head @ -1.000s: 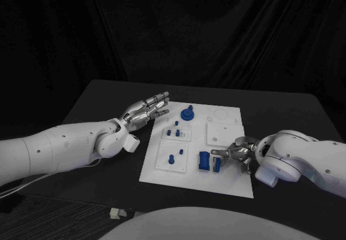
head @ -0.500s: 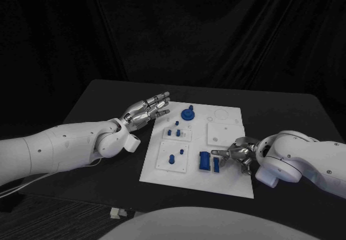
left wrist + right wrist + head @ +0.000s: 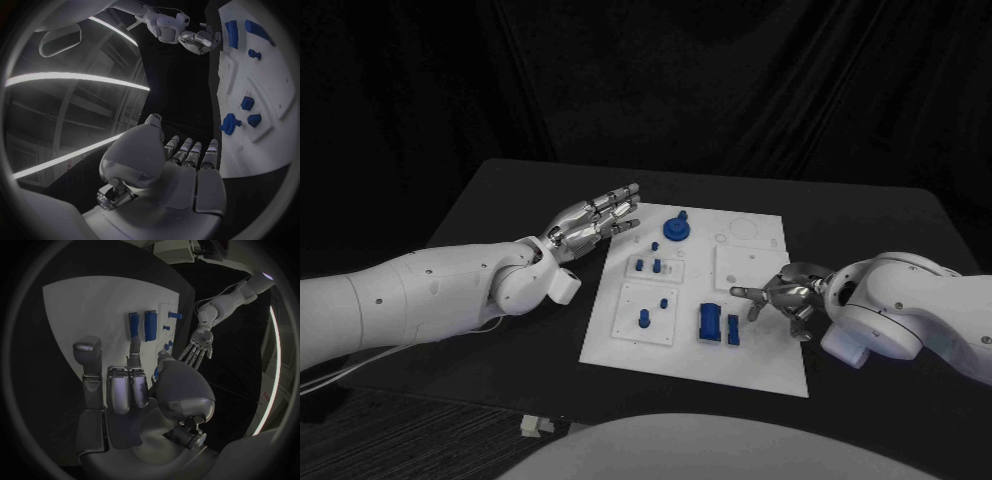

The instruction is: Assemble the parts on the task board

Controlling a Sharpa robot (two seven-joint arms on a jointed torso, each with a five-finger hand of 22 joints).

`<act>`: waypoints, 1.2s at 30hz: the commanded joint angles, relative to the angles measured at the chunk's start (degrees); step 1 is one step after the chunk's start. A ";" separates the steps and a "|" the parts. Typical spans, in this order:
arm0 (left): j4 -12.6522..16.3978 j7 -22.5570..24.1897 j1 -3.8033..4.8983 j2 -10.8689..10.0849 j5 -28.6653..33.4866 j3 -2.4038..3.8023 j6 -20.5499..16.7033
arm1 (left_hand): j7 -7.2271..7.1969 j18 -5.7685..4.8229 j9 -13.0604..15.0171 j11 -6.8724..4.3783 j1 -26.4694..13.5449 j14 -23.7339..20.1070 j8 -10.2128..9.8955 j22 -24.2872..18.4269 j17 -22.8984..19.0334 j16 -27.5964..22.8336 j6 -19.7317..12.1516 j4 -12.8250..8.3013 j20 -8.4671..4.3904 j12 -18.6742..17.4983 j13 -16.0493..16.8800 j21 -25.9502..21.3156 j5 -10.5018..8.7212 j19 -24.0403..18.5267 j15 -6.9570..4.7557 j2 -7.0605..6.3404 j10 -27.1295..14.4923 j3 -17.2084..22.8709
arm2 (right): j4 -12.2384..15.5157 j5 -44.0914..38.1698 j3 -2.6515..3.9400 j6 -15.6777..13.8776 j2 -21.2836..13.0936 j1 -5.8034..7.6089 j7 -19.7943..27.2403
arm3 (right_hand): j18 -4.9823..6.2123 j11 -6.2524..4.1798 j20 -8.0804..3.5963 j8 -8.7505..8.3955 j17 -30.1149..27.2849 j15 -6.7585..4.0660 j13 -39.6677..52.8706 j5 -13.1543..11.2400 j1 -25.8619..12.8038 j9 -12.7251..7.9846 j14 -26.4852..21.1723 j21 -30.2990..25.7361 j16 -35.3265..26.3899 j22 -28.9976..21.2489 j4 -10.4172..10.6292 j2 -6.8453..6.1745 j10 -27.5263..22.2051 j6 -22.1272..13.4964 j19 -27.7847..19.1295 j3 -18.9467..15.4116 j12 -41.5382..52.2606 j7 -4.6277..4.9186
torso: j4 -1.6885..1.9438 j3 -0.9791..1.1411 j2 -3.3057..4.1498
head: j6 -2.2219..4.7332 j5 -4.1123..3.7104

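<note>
Two upright blue blocks (image 3: 718, 324) stand nearest us on the task board (image 3: 697, 370), the white plate lying in the middle of the black table (image 3: 877, 215). Just beside them we see our right hand (image 3: 779, 297), and this is where the moment differs from a second ago: then the hand sat low against the blocks with its fingers close beside them, whereas now it has lifted slightly and drawn back toward the board's right edge, fingers spread and holding nothing. The smaller of the blocks has shifted from tilted to straight. Left of them a small blue peg (image 3: 643, 319) stands in its square recess, and farther on two short blue pegs (image 3: 646, 266) sit in the next recess. Beyond those, near the board's far edge, we find the round blue knob (image 3: 675, 229). Our left hand (image 3: 596, 219) hovers flat over the board's far left corner, fingers extended and apart, empty, unchanged from the earlier frames.
</note>
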 commanded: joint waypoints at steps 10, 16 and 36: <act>0.23 4.86 -0.08 -0.18 0.28 0.05 0.40 | 0.61 0.70 0.09 0.51 0.61 -0.03 0.41 0.09 0.09 0.26 0.04 -0.02 0.29 0.40 0.09 0.28 0.44 0.04 0.54 0.06 -0.08 0.37 | 6.66 -22.40 0.01 -7.03 -4.43 0.32 12.90 | -0.31 0.48 0.01 -1.80 13.47 0.32 15.10 9.37 16.86 -2.60 5.53 4.23 0.10 6.52 -10.70 -1.90 5.99 -4.07 1.57 2.83 0.14 0.89 | 0.05 -0.01 -0.02 | -0.01 -0.07; 0.13 4.79 -0.08 0.03 0.28 0.05 0.62 | 0.63 0.70 0.11 0.53 0.65 -0.02 0.43 0.09 0.09 0.27 0.12 -0.05 0.29 0.42 0.09 0.28 0.48 0.04 0.53 0.04 -0.08 0.39 | 9.54 -42.18 0.00 -10.07 -5.69 -2.13 14.57 | -0.56 -0.51 -0.48 5.86 14.13 -0.65 15.10 7.98 22.13 2.80 5.66 6.09 0.29 6.90 -14.18 -2.91 5.99 -6.70 1.50 2.23 0.14 0.01 | 0.02 0.01 0.04 | -0.01 -0.11; 0.25 4.72 -0.08 -0.17 0.28 0.05 0.71 | 0.69 0.69 0.11 0.54 0.72 -0.03 0.45 0.09 0.09 0.27 0.16 -0.08 0.29 0.40 0.09 0.28 0.53 0.04 0.51 0.05 -0.08 0.45 | 8.50 -54.12 0.00 -10.18 -4.10 -7.22 10.89 | -0.47 -1.30 -1.10 29.32 15.09 -1.36 15.10 -2.53 22.75 22.39 5.84 5.83 0.54 6.75 -1.45 -10.44 5.99 -15.10 1.24 7.06 0.14 -1.49 | -0.01 0.02 0.01 | -0.01 0.05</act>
